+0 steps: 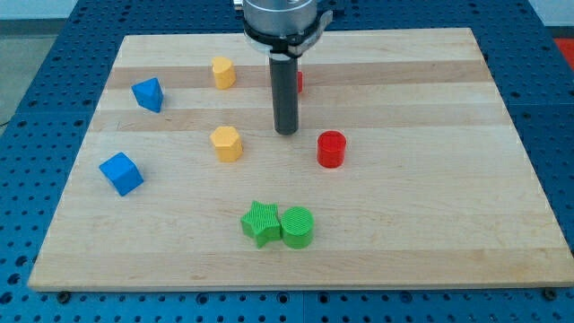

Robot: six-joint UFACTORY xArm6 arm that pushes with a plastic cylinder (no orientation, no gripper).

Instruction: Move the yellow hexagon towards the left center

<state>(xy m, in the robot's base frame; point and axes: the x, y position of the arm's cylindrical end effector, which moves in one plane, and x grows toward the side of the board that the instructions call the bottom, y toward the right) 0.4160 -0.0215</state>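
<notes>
Two yellow blocks lie on the wooden board point(430, 233). One yellow block point(227, 143) with a hexagon-like outline sits left of centre. The other yellow block point(223, 72) sits near the view's top; its shape is hard to make out. My tip point(286, 132) rests on the board to the right of the lower yellow block, about a block's width away and not touching it. It stands below and to the right of the upper yellow block.
A red cylinder point(331, 149) stands just right of my tip. A red block point(300, 82) is partly hidden behind the rod. Two blue blocks point(148, 94) point(121, 173) lie at the view's left. A green star point(261, 223) touches a green cylinder point(297, 227) near the bottom.
</notes>
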